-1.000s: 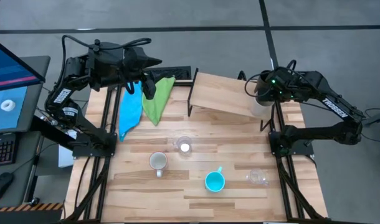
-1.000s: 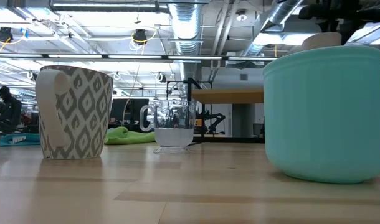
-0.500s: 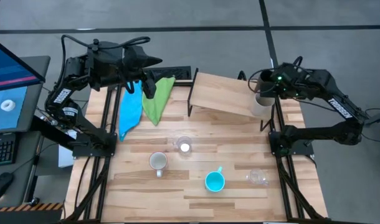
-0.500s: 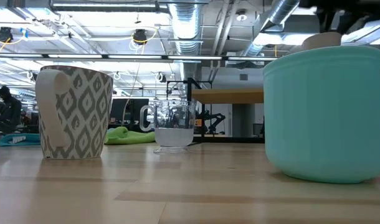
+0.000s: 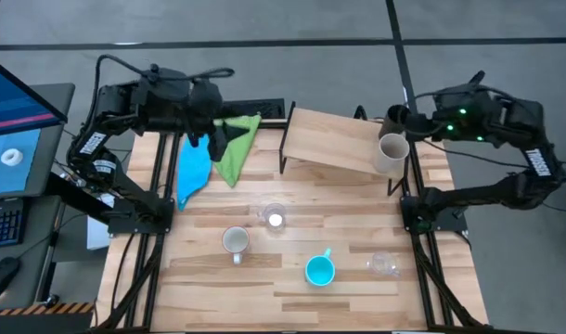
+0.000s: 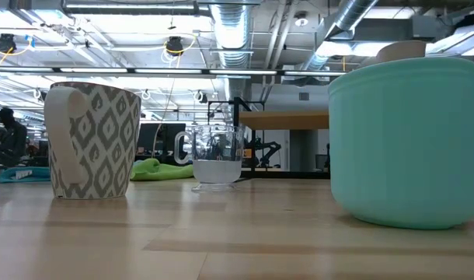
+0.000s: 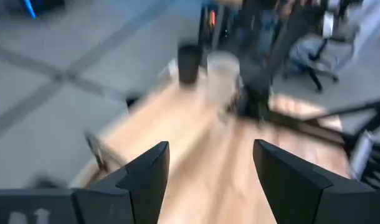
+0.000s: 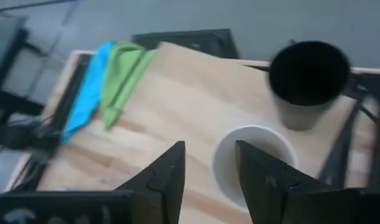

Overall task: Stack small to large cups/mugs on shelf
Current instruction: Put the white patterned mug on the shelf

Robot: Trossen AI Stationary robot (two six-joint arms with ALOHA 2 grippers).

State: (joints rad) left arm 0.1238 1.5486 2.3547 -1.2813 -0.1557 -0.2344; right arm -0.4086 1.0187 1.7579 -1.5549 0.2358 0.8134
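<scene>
The shelf [image 5: 329,139] stands at the table's far right. On its right end the beige tumbler [image 5: 392,153] stands upright, with the tall black cup [image 5: 395,118] just behind it. My right gripper [image 8: 210,149] hovers open above these two, touching neither. On the table top stand a patterned white mug [image 5: 235,241], a cyan mug [image 5: 319,270] and two clear cups [image 5: 275,216] [image 5: 383,265]. My left gripper [image 5: 209,137] hangs open above the cloths at the far left, with nothing between its fingers [image 7: 149,171].
A blue cloth [image 5: 194,169] and a green cloth [image 5: 235,148] lie at the far left, under my left arm. Bare wood lies between the shelf and the row of mugs. In the low view the cyan mug [image 6: 408,144] fills the right side.
My right gripper has risen and moved a little toward the table's far edge, off the beige tumbler, which stays upright on the shelf and now shows whole. My left gripper has turned a little in place above the cloths.
</scene>
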